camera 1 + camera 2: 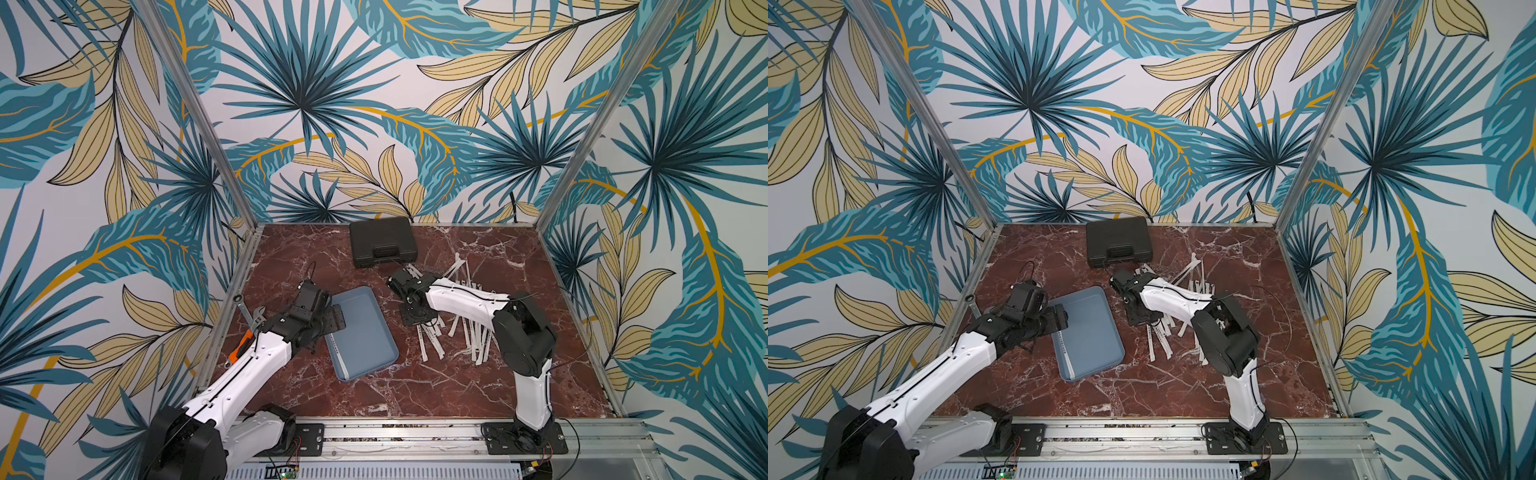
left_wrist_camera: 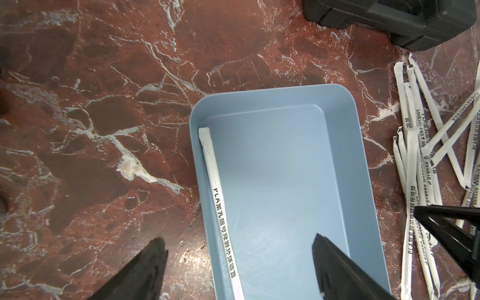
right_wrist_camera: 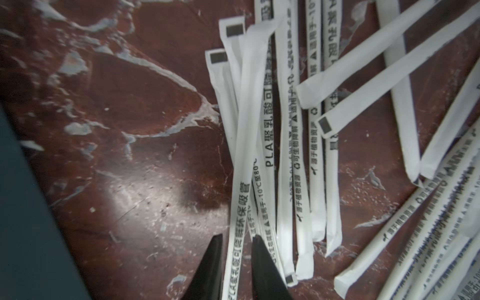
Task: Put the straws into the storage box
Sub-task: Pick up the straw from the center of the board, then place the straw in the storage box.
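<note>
Right gripper [image 3: 237, 237], part open, straddles one straw [image 3: 241, 155] at the pile's edge, while the left gripper [image 2: 237, 239] hangs spread wide over the storage box [image 2: 285, 168].

Only the right wrist view gives us that straddle: two black tapered fingers stand apart on either side of a flat white paper sleeve with dark print along it. The other straws [image 3: 287, 145] lie criss-crossed on the glossy red-brown veined table [image 1: 415, 386], to the right of the box. From above, the arm covers the fingers. The left wrist view reads "PLA" on the lone straw [image 2: 215, 187] lying along a long wall of the smooth, blue-grey, round-cornered box; from above it's a plain white strip. A top view adds a black hard case [image 1: 382, 241] behind and wrenches [image 1: 257, 313] by the left arm.
</note>
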